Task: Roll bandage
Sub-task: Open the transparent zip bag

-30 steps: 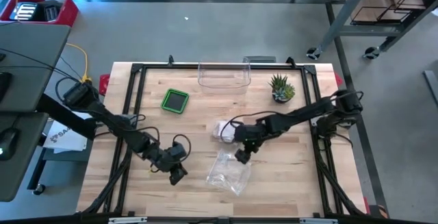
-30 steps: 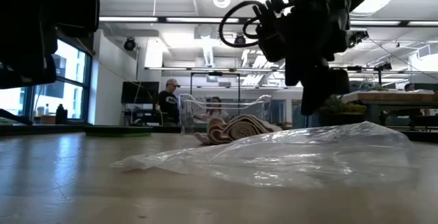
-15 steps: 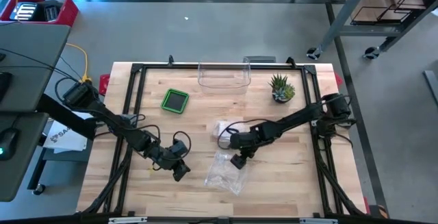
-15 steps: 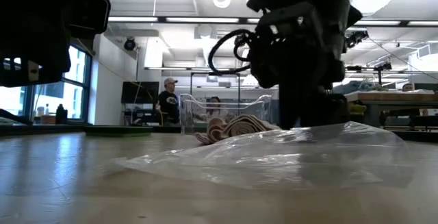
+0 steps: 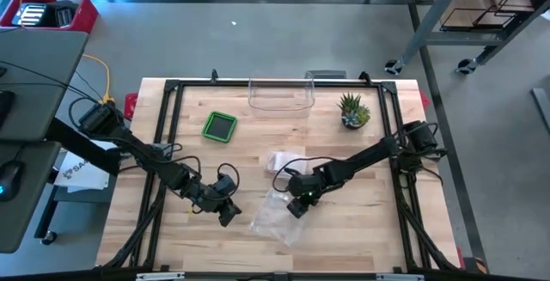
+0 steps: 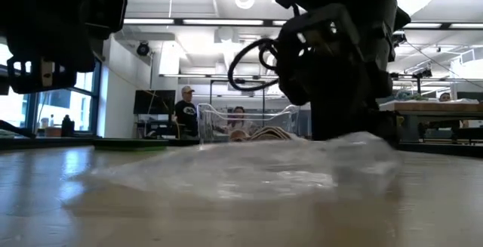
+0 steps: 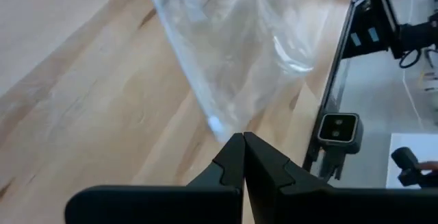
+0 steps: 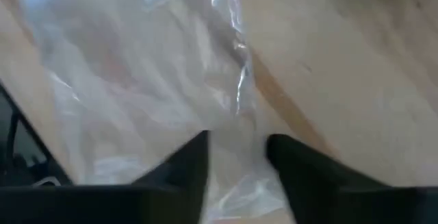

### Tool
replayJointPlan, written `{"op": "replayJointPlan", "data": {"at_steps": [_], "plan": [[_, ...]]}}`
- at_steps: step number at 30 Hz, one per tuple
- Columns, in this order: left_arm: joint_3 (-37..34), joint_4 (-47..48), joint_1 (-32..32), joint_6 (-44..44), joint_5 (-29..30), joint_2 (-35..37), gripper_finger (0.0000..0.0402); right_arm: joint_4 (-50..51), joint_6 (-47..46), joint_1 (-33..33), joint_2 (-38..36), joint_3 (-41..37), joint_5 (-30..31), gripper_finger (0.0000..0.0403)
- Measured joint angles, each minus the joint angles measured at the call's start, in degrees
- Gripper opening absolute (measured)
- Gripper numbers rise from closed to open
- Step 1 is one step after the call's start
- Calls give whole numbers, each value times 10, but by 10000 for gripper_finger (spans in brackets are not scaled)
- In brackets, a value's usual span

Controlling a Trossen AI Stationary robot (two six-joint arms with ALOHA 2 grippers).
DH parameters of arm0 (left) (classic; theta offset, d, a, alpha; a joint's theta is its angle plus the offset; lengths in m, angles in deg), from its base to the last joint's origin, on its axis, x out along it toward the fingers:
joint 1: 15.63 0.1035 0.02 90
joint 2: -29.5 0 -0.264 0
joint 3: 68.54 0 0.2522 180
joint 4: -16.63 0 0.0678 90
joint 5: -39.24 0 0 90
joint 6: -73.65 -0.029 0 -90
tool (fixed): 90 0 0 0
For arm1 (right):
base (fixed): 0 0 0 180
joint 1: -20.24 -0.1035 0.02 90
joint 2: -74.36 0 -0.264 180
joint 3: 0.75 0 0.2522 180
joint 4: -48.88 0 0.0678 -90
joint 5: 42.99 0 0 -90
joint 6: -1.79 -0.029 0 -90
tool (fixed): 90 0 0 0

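Two risks: right gripper (image 5: pixel 295 205), fingers apart astride clear crinkled plastic bag (image 5: pixel 277 219), slips; tan bandage (image 5: pixel 279 161) untouched. Left gripper (image 5: pixel 228 216) pinched together, empty.

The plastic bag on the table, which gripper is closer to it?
Right. The right gripper is down on the plastic bag, its fingers straddling a fold of the film. The left gripper sits beside the bag, just off its edge.
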Motion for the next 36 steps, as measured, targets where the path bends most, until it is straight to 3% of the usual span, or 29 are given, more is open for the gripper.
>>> {"op": "replayJointPlan", "data": {"at_steps": [4, 7, 14, 18, 22, 26, 30, 36], "plan": [[0, -8, 3, 0, -1, 2, 0, 15, 10, -2, -18, 7, 13, 24], [0, -11, 24, 10, -13, 27, 4, 61, 18, -2, -66, 28, 18, 7], [0, -76, 125, -63, 15, 185, 27, 169, 34, -11, -209, 81, 116, 0], [1, -159, 178, -147, 78, 283, 48, 203, 43, -37, -278, 121, 238, 0], [1, -240, 215, -209, 91, 340, 90, 212, 79, -53, -323, 165, 386, 0], [1, -350, 224, -223, 93, 341, 146, 213, 148, -62, -328, 215, 465, 0], [1, -392, 224, -156, 95, 298, 195, 187, 232, -58, -314, 261, 492, 0], [1, -459, 224, -36, 168, 239, 226, 183, 319, -59, -288, 326, 493, 0]]}}
